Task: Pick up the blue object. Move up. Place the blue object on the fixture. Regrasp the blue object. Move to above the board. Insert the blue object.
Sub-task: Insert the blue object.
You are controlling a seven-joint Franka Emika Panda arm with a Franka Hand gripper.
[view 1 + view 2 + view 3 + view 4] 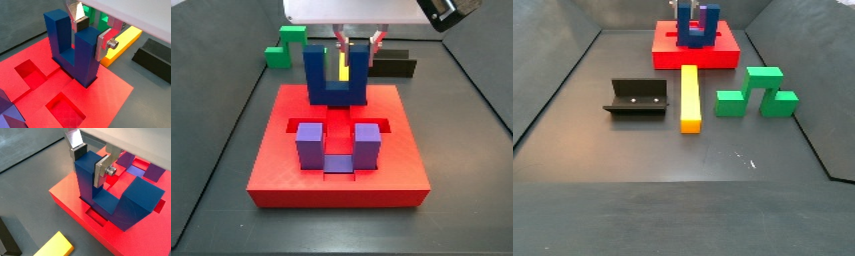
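Gripper (pixel 92 31) on the blue object (pixel 75 49)
It clamped one prong; the block's base seemingly sat in a board (pixel 100 95) recess.

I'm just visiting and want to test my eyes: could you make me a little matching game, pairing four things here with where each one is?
Things:
1. blue object
2. purple block
3. yellow bar
4. green block

Places:
A. on the floor between the fixture and the green block
B. seated in the board, no gripper on it
C. on the floor, apart from the board
D. on the board, one prong in the gripper

Pairs: 1-D, 2-B, 3-A, 4-C
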